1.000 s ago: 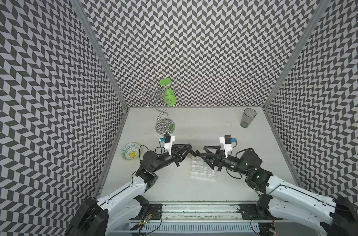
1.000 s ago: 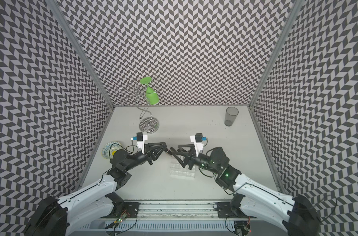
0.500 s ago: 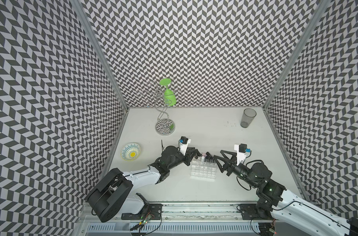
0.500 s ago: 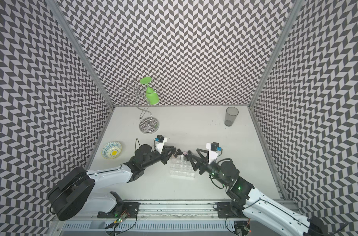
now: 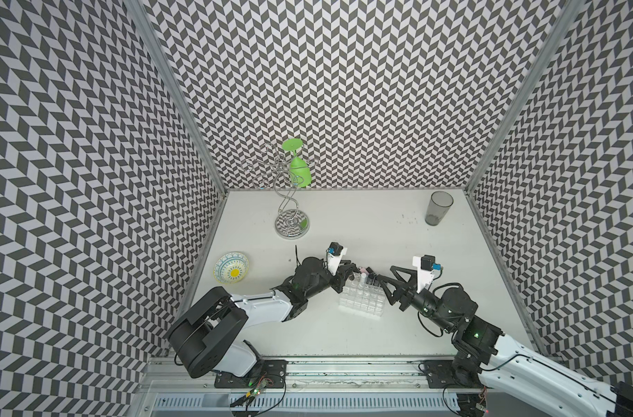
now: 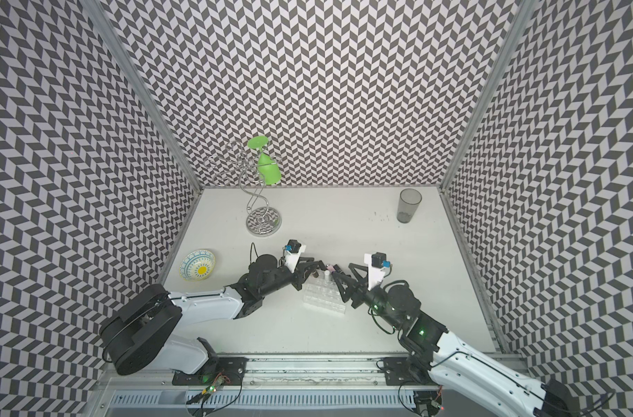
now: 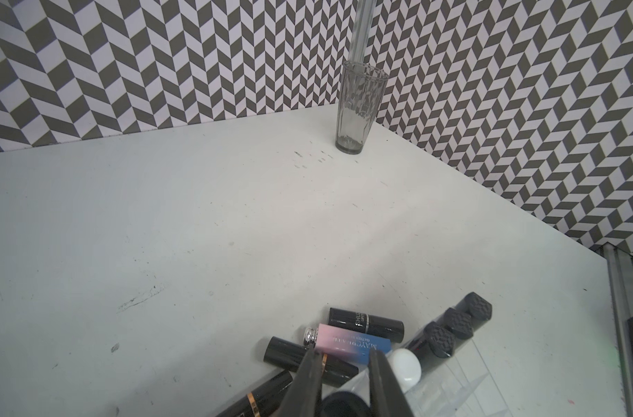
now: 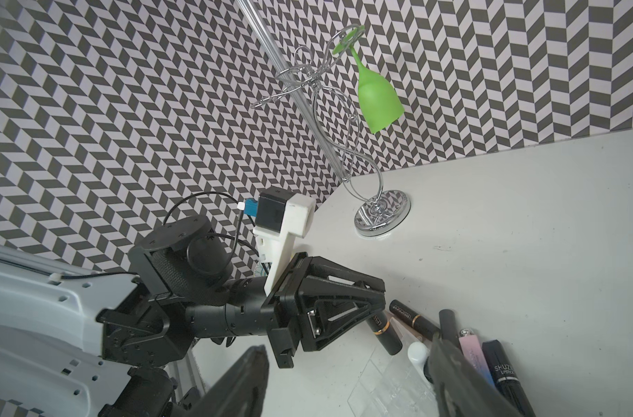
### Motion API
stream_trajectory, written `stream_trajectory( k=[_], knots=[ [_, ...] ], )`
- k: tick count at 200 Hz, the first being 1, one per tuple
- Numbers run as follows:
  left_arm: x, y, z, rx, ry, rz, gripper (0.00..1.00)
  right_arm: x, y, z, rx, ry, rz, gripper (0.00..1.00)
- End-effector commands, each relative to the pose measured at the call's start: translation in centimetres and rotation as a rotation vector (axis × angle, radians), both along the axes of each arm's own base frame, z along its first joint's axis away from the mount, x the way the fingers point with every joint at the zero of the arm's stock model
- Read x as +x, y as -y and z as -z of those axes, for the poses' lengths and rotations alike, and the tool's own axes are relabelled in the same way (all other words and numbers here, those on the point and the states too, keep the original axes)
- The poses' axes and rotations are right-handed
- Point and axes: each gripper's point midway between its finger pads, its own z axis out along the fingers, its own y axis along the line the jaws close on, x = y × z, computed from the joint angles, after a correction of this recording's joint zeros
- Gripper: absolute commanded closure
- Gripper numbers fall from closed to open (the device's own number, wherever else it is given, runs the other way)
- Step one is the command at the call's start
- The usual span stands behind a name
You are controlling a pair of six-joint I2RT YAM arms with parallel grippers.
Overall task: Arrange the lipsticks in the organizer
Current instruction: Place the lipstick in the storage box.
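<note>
Left gripper: my left gripper (image 7: 345, 361) is clamped on a black lipstick (image 8: 385, 334) with a gold band. The tube is tilted, its lower end over the organizer's back corner on that arm's side. I judge the slant is meant to feed the base into a cell.
Right gripper: my right gripper (image 8: 343, 361) stands wide apart with nothing between the jaws, at the organizer's opposite side. It is probably placed to take the next tube or to steady the tray.
Organizer: the clear organizer (image 5: 362, 301) sits midway between the left and right edges of the worktop (image 5: 343, 224), nearer the front edge than the back. Both arms can reach it there.
Standing in cells: three black lipsticks (image 7: 459, 321) with textured caps stand in a row along the organizer's back edge, with a white-capped lipstick (image 7: 403, 364) upright beside them.
Loose pile: the other tubes lie flat on the worktop just behind that back edge, touching one another.
Pink-and-blue lipstick (image 7: 351, 343): the print seems to start with "MAYC"; I cannot read the smaller line.
Glossy black lipstick (image 8: 502, 372): "SHUZI" over "LIPSTICK".
Gold-lettered lipstick (image 8: 414, 321): the print is too small to read with confidence.
</note>
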Motion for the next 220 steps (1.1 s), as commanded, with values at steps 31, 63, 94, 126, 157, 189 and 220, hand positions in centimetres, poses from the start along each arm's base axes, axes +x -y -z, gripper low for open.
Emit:
stream_trajectory(
  k=[31,63,94,126,157,189,220],
  knots=[
    [-0.6,1.8,-2.1,0.018,0.109,0.037,1.0,0.6,0.5,0.0,-0.001,0.032,0.042,0.26],
    [0.4,2.5,-0.2,0.088,0.085,0.016,1.0,0.8,0.6,0.3,-0.013,0.03,0.052,0.26],
    [1.1,2.6,1.3,0.132,0.059,-0.005,1.0,0.8,0.8,0.5,-0.018,0.032,0.058,0.26],
    [1.2,2.9,2.4,0.155,0.045,0.004,1.0,0.8,0.7,0.5,-0.016,0.031,0.052,0.26],
    [0.7,3.1,3.1,0.17,0.046,0.013,0.84,0.8,0.7,0.8,-0.022,0.031,0.054,0.26],
    [0.7,2.7,2.3,0.125,0.034,-0.016,0.56,1.0,0.6,0.9,-0.024,0.03,0.056,0.25],
    [1.0,2.3,1.1,0.102,0.045,-0.057,0.48,1.0,0.5,1.2,-0.032,0.026,0.056,0.25]
  ],
)
